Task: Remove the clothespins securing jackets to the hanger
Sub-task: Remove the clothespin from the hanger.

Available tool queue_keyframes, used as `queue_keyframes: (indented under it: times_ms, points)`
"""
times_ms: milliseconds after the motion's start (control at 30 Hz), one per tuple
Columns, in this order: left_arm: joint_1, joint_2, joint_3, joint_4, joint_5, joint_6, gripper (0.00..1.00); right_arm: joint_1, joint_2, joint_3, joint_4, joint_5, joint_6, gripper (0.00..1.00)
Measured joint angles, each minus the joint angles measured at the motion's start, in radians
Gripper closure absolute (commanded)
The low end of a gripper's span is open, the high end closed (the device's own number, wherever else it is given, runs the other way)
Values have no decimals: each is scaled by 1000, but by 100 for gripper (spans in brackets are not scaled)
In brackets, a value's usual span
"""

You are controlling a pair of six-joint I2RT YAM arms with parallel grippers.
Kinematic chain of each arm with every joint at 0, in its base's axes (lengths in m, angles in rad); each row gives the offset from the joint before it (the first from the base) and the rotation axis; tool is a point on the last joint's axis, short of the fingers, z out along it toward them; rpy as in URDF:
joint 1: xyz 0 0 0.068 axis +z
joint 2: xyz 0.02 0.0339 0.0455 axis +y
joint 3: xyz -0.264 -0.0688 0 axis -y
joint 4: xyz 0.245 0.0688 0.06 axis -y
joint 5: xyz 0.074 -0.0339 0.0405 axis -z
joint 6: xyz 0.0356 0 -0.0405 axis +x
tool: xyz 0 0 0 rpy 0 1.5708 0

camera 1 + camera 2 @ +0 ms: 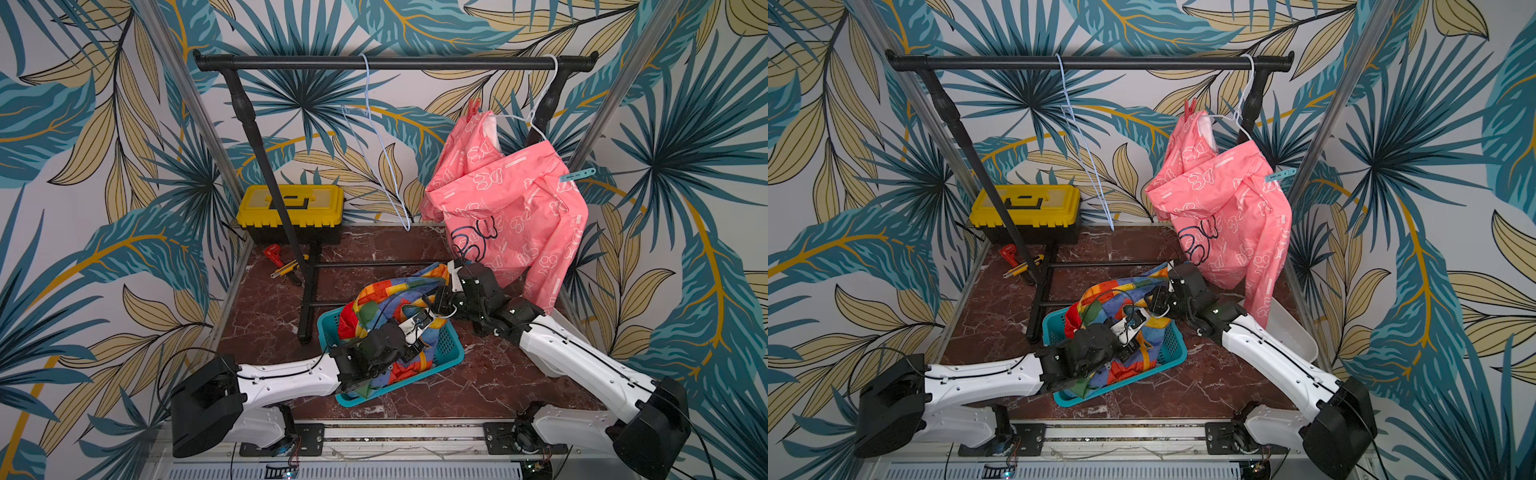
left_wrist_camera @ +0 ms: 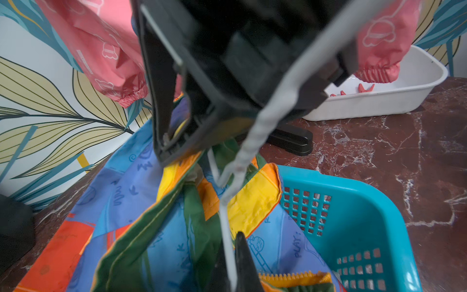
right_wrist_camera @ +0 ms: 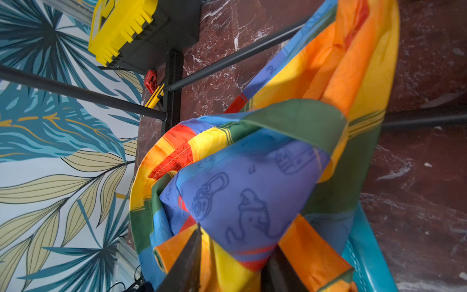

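Observation:
The rainbow-striped jacket (image 1: 376, 297) lies bunched in and over a teal basket (image 1: 451, 351). My left gripper (image 2: 231, 240) is shut on the thin white wire of its hanger (image 2: 225, 217) and sits over the basket in a top view (image 1: 419, 324). My right gripper (image 3: 237, 242) is closing on a fold of that jacket (image 3: 247, 192), just behind the left one (image 1: 440, 299). The pink bear-print jacket (image 1: 507, 208) hangs on a white hanger (image 1: 544, 104) at the rail's right end. It carries a red-pink clothespin (image 1: 473, 109) at the top and a light blue clothespin (image 1: 577, 174) at the right shoulder.
An empty pale hanger (image 1: 374, 145) hangs mid-rail on the black rack (image 1: 291, 63). A yellow toolbox (image 1: 291, 208), a red wrench (image 1: 272, 251) and a yellow knife (image 1: 282, 270) lie back left. A white tray (image 1: 1296, 332) at the right holds red clothespins (image 2: 365, 88).

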Motion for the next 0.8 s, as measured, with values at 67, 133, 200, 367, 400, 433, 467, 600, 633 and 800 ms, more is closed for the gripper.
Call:
queue_keyframes:
  times_ms: [67, 133, 200, 367, 400, 433, 467, 600, 633, 800]
  points:
    - [6, 12, 1, 3, 20, 0, 100, 0, 4, 0, 15, -7, 24, 100]
    - [8, 24, 1, 3, 25, -6, 85, 7, 9, 8, 30, -18, 38, 100]
    - [16, 21, 1, 9, 29, -10, 59, 6, 22, 19, 29, -26, 42, 100]
    - [24, -47, -7, 26, 13, -32, 31, 9, 79, 66, 9, -27, 49, 100]
    - [25, -75, -13, 31, 8, -36, 28, 9, 89, 79, 1, -27, 53, 100]
    - [25, -103, -21, 34, 6, -36, 26, 9, 98, 90, -8, -26, 57, 100]
    - [26, -138, -31, 35, 8, -37, 26, 9, 108, 106, -19, -25, 61, 100]
    - [16, -267, -72, 11, 14, -66, 26, 12, 138, 156, -51, -12, 78, 100]
    - [5, -303, -83, -13, 13, -76, 26, 12, 144, 171, -63, -9, 84, 100]
    - [-100, -414, -100, -175, -13, -120, 32, 13, 192, 255, -105, -2, 110, 100]
